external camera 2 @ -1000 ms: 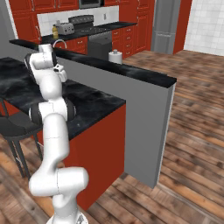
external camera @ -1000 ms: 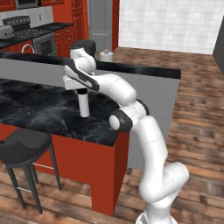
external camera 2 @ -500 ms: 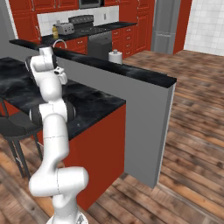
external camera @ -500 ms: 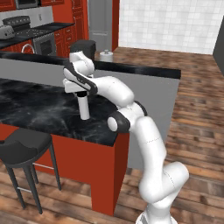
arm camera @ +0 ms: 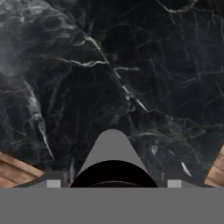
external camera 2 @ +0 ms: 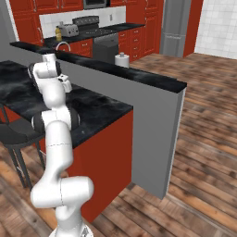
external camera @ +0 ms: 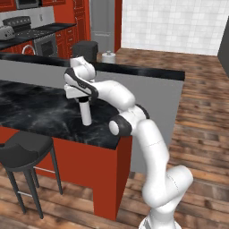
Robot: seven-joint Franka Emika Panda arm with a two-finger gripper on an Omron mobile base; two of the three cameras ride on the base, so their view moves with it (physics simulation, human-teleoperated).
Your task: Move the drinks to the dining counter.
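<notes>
The slim white cylindrical bottle with a black cap (external camera: 85, 113) is held upright just above the long black marbled dining counter (external camera: 36, 112), directly beneath the two-finger gripper (external camera: 83, 101), whose fingers clasp its cap end. In the hand view the cap (arm camera: 113, 173) sits at six o'clock between the fingertips (arm camera: 53, 182).

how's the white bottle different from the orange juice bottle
The white bottle is slim and pale; the juice bottle is amber-orange. The white bottle hangs above the dining counter right under the claw; the juice bottle sits on the far worktop beside the toaster. Both are upright.
</notes>
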